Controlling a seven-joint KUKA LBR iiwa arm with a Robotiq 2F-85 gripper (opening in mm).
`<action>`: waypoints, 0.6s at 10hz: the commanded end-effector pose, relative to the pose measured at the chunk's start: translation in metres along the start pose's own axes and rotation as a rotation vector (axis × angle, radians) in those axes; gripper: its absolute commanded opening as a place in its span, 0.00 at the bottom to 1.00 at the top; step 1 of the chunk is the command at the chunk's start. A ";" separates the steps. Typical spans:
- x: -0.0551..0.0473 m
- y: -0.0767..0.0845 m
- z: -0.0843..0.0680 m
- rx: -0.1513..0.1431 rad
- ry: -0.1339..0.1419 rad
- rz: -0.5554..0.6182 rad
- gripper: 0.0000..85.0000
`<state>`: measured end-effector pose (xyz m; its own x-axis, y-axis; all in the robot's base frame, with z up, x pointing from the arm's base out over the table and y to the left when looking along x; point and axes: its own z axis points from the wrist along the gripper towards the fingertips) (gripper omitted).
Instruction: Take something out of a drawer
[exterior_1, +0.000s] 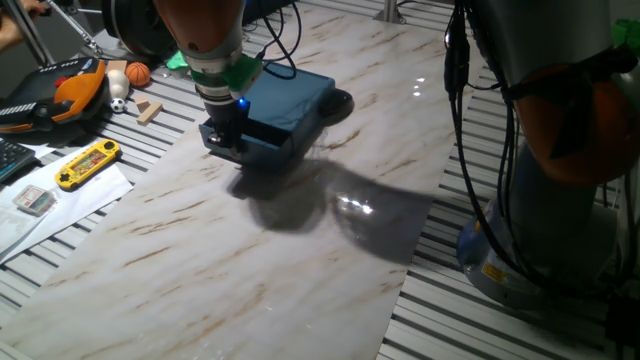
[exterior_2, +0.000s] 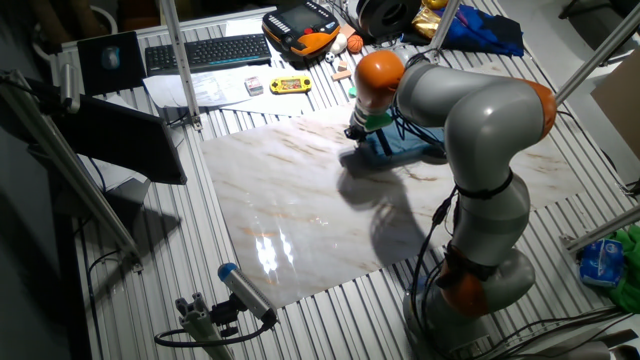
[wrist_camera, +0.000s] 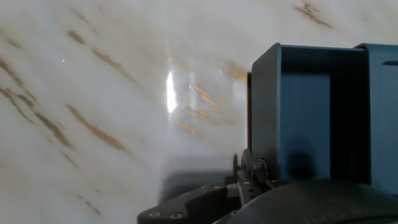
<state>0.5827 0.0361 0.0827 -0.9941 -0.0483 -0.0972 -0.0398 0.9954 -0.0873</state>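
One arm reaches down over the marble table (exterior_1: 200, 270), its gripper (exterior_1: 226, 140) hanging at the near-left front corner of the small dark blue box (exterior_1: 292, 100), right where the drawer (exterior_1: 268, 135) stands pulled out toward the near side. In the hand view the drawer (wrist_camera: 314, 112) shows as an open blue tray at the right, its front wall upright and its floor bare over the part that can be seen; the knob appears as a small round piece just below that wall, beside the dark body of the gripper (wrist_camera: 249, 186). The slender grey stick cannot be made out in any view, neither in the visible part of the tray nor between the fingers, so its place cannot be told. The claw is clenched. In the other fixed view the gripper (exterior_2: 360, 133) sits at the left end of the box (exterior_2: 405, 150). Far left on the slatted bench lies a yellow handheld game (exterior_1: 88, 164), with a small basketball (exterior_1: 138, 73) beyond it.
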 end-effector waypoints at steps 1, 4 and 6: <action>0.001 0.002 0.001 0.002 -0.001 -0.001 0.00; 0.002 0.008 0.004 0.004 -0.002 0.001 0.00; 0.004 0.013 0.004 0.008 -0.003 0.003 0.00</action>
<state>0.5791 0.0487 0.0769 -0.9938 -0.0452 -0.1011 -0.0354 0.9947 -0.0967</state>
